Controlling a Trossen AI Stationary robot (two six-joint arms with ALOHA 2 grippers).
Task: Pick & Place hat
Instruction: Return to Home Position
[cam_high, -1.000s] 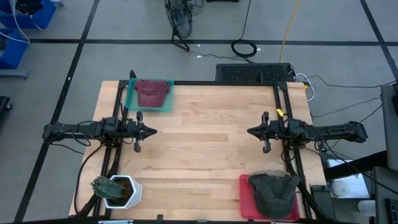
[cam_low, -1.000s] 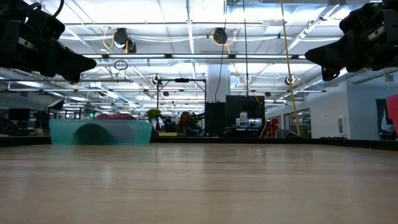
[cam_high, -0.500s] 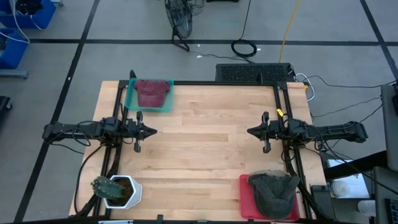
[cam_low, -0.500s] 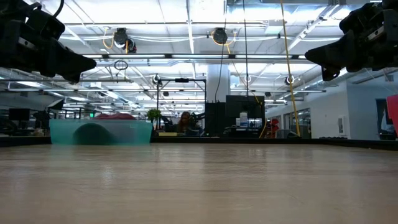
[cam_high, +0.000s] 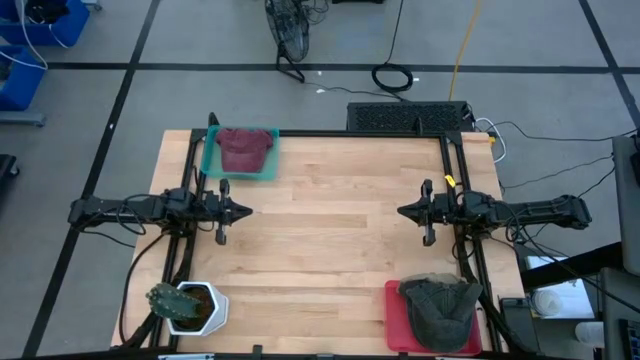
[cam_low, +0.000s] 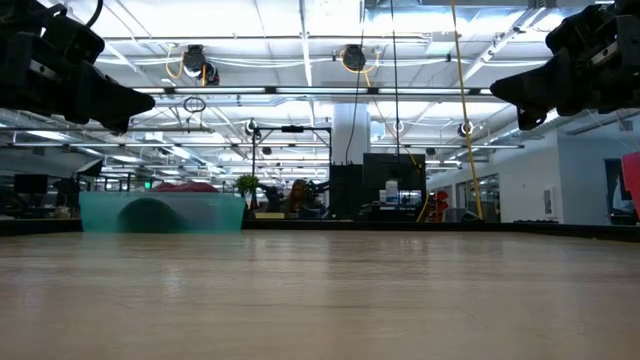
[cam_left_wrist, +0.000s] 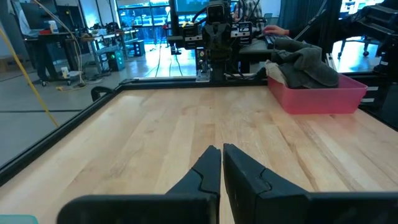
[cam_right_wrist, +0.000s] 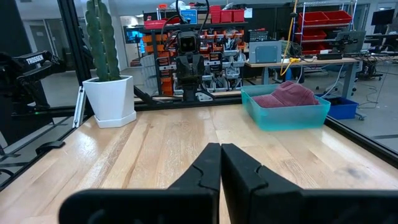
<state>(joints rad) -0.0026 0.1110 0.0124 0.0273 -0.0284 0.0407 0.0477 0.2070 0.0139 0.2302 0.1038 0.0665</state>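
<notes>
Left end effector (cam_high: 245, 211) hovers over the left side of the desk (cam_high: 330, 250), fingers pressed together with nothing between them, tip aimed toward the middle. Across from it, the right end effector (cam_high: 402, 211) hangs over the right side, fingers likewise pressed together and empty, pointing straight back at its partner. Those two are well apart. Out at the far left corner, the red cap (cam_high: 243, 148) lies inside the teal-blue bin (cam_high: 210, 165). Down at the near right corner, a dark grey cap (cam_high: 440, 305) sits heaped in the pink bin (cam_high: 393, 320). Near left corner: a cactus (cam_high: 163, 296) in a white pot (cam_high: 203, 312).
</notes>
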